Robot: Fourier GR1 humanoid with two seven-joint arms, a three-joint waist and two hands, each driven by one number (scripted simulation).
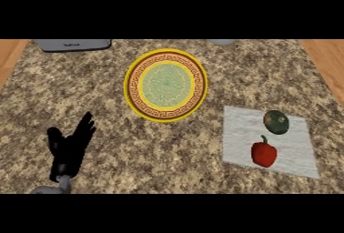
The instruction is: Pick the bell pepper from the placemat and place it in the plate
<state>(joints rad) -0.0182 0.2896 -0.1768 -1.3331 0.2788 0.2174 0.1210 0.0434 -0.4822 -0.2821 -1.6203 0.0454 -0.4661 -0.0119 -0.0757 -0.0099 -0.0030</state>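
Head view: steep look down on the speckled granite counter top [101, 104].
Left hand: black left hand [67, 148] at the lower left, fingers straight and pointing up, released, holding nothing; resting.
Right hand: not seen anywhere.
Bell pepper: glossy red bell pepper with a green stem [264, 153], lying on the near part of the pale grey rectangular placemat [295, 157], lower right; untouched.
Other item on mat: dark green round vegetable [276, 122], just beyond the pepper, apart from it.
Plate: round plate with yellow rim, brown patterned band and pale green centre [138, 98], farther back and left of the mat, nothing on it.
Far edge: grey appliance base [73, 44] at the top left.
Progress: judged not begun; grasp, carry and placing all remain.
Room: bare counter between mat and plate; wooden strips [329, 59] flank the counter at both sides.
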